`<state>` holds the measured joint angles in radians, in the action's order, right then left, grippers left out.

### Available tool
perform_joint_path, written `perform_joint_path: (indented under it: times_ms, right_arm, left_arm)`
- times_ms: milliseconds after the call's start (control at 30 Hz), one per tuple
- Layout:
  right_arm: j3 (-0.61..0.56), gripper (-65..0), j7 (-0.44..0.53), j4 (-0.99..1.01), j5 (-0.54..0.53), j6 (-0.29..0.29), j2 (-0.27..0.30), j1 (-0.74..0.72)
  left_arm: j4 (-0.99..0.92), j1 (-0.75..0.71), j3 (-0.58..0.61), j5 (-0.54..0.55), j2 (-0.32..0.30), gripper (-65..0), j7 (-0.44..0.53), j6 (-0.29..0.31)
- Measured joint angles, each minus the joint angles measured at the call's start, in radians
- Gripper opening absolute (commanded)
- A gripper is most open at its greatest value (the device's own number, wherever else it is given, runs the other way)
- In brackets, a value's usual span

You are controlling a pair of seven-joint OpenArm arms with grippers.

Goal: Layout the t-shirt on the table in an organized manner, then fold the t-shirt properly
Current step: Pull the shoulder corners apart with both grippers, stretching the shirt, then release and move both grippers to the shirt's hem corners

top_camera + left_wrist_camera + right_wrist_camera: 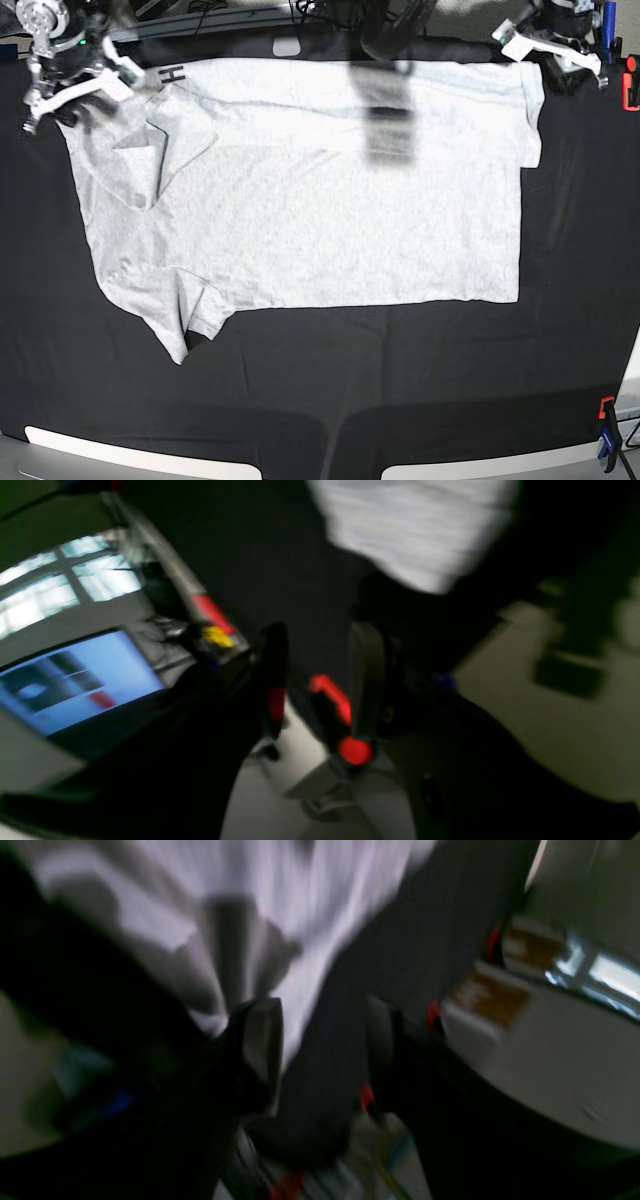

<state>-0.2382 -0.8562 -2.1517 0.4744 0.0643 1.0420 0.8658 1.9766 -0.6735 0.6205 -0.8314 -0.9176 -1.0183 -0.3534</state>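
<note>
The white t-shirt (320, 200) lies spread on the black cloth table (400, 380), plain side up, hem to the right. One sleeve (185, 315) sticks out at the lower left. A fold near the top left shows a dark letter. My right gripper (70, 95) hovers over the shirt's top-left corner; in the blurred right wrist view it (322, 1007) is open and empty, at the edge of the shirt (300, 915). My left gripper (545, 45) is over the top-right corner; in the left wrist view it (320, 630) is open and empty, and the shirt (415, 530) is beyond it.
An orange clamp (630, 85) sits on the right table edge and an orange and blue clamp (607, 430) at the lower right. A blurred dark shape (390, 110) hangs over the shirt's top middle. A lit monitor (75, 680) stands off the table.
</note>
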Motion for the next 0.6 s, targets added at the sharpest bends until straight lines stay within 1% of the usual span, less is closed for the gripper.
perform_joint_path:
  times_ms: [67,133,200,267,300,400,467,600]
  right_arm:
    - [0.000,-38.5,0.010,-0.007,-0.060,0.011,-0.003,-0.039]
    - [0.000,-38.5,-0.003,-0.004,-0.115,0.011,-0.022,-0.102]
    - [0.000,-38.5,-0.003,-0.003,-0.150,0.013,-0.056,-0.174]
    - [0.000,-38.5,0.000,-0.002,-0.192,0.014,-0.097,-0.249]
    - [0.000,-38.5,0.002,-0.002,-0.206,0.011,-0.119,-0.285]
    - [-0.001,-38.5,0.035,0.014,-0.252,0.008,-0.185,-0.408]
    - [0.000,-38.5,0.036,0.047,-0.283,0.006,-0.237,-0.496]
    - [0.000,-38.5,0.035,0.151,-0.339,-0.034,-0.329,-0.662]
  left_arm:
    - [0.000,0.006,0.000,-0.052,0.000,-45.8,-0.003,-0.038]
    - [0.000,0.031,0.000,-0.076,0.002,-45.8,-0.004,-0.085]
    - [0.000,0.081,0.000,-0.082,0.006,-45.8,0.010,-0.114]
    - [0.000,0.138,0.000,-0.070,0.006,-45.8,0.040,-0.117]
    - [0.000,0.169,0.000,-0.032,0.006,-45.8,0.064,-0.117]
    - [0.000,0.276,0.002,0.138,0.006,-45.8,0.116,-0.118]
    - [0.000,0.354,0.003,0.224,0.008,-45.8,0.147,-0.117]
    - [0.000,0.516,0.002,0.389,0.007,-46.1,0.219,-0.103]
